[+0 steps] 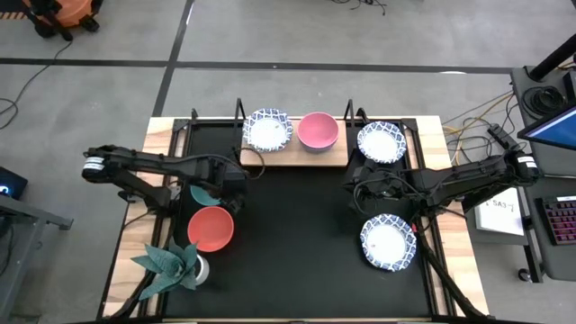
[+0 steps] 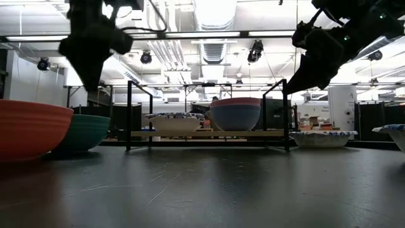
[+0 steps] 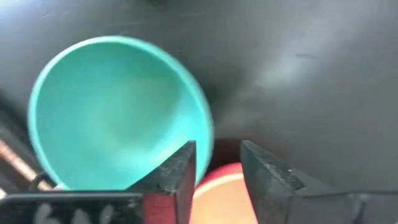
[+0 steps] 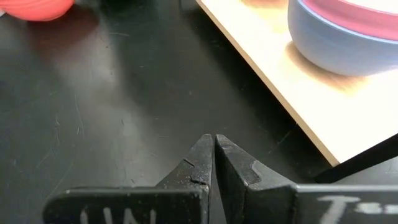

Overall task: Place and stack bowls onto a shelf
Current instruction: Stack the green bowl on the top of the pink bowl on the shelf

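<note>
My left gripper point(image 3: 217, 163) is open and hangs above the table, over the gap between the green bowl point(image 3: 112, 112) and the red bowl point(image 1: 211, 229). In the low view it point(image 2: 92, 83) is clear of the green bowl point(image 2: 85, 130) below. My right gripper point(image 4: 214, 149) is shut and empty, above the black tabletop just in front of the shelf point(image 4: 298, 93). On the shelf point(image 1: 297, 158) rest a patterned bowl point(image 1: 267, 130) and a pink bowl nested in a blue one point(image 2: 235, 114).
A patterned bowl point(image 1: 382, 141) sits on the table just right of the shelf, and another point(image 1: 389, 241) lies near the right arm toward the near edge. A green star-shaped plant point(image 1: 175, 263) stands at the near left. Bare tabletop lies in the middle point(image 1: 297, 234).
</note>
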{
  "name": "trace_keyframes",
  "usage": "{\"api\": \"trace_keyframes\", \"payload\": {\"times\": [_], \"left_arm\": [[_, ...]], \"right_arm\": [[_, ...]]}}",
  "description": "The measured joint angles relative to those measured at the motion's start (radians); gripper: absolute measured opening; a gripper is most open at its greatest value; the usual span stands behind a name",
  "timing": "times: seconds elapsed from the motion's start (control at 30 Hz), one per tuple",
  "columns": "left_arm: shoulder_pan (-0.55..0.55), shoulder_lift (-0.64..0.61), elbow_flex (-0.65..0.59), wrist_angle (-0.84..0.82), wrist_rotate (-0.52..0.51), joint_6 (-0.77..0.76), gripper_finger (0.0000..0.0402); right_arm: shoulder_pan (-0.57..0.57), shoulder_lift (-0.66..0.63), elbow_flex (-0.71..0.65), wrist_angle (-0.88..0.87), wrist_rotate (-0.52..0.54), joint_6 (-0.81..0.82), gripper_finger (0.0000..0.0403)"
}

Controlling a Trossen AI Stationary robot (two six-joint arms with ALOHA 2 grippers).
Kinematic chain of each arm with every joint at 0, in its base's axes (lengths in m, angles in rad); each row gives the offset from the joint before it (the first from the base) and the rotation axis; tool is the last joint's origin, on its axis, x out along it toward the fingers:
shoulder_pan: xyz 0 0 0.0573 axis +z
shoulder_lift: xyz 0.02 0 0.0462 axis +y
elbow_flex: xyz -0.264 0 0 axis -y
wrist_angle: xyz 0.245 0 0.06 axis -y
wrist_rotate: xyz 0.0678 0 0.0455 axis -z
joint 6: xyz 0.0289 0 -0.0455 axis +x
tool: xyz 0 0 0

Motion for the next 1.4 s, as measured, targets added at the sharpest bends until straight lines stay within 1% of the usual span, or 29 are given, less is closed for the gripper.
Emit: {"api": "trace_keyframes", "payload": {"times": [0.07, 0.2, 0.3, 0.37, 0.53, 0.67, 0.77, 0.87, 1.0, 1.07, 1.13, 1.2, 1.27, 1.4], "left_arm": [[-0.001, -0.007, -0.041, 0.019, -0.017, -0.037, 0.0129], [-0.001, 0.003, -0.098, 0.088, -0.017, -0.033, 0.0153], [-0.001, 0.019, -0.12, 0.107, -0.031, -0.025, 0.0156], [-0.001, 0.033, -0.124, 0.111, -0.058, -0.024, 0.0157], [-0.001, 0.078, -0.128, 0.161, -0.085, 0.0, 0.0149], [-0.001, 0.13, -0.13, 0.176, -0.144, -0.013, 0.0133], [-0.001, 0.164, -0.13, 0.176, -0.174, -0.025, 0.0109], [-0.002, 0.186, -0.128, 0.177, -0.194, -0.024, 0.0073], [-0.002, 0.189, -0.123, 0.178, -0.202, -0.024, 0.0014], [-0.003, 0.184, -0.119, 0.179, -0.204, -0.022, 0.0006], [-0.006, 0.177, -0.109, 0.173, -0.206, -0.012, 0.0008], [-0.015, 0.177, -0.09, 0.171, -0.194, 0.012, 0.0005], [-0.027, 0.177, -0.062, 0.158, -0.16, 0.053, 0.0002], [-0.079, 0.177, 0.02, 0.157, -0.046, 0.253, 0.0002]], "right_arm": [[0.0, 0.0, 0.0, 0.0, 0.0, 0.007, 0.0009], [0.0, 0.0, 0.0, 0.0, 0.0, 0.02, 0.0009], [0.0, 0.0, 0.0, 0.001, 0.0, 0.022, 0.0009], [0.0, 0.0, 0.0, 0.001, 0.0, 0.023, 0.0009], [0.0, 0.0, 0.0, 0.001, 0.0, 0.036, 0.0009], [0.0, 0.0, 0.0, -0.001, 0.0, 0.039, 0.0009], [0.0, 0.0, 0.0, -0.002, 0.0, 0.039, 0.0009], [0.0, 0.0, 0.0, -0.002, -0.002, 0.038, 0.0009], [0.0, 0.0, 0.0, -0.002, -0.004, 0.037, 0.0009], [0.0, 0.0, 0.0, -0.002, -0.004, 0.032, 0.0009], [0.0, 0.0, 0.0, -0.003, -0.004, 0.03, 0.0009], [0.0, 0.0, 0.0, -0.003, -0.005, 0.029, 0.0009], [0.0, 0.0, 0.0, -0.003, -0.008, 0.028, 0.0009], [0.0, 0.0, 0.0, -0.007, -0.01, 0.025, 0.0009]]}}
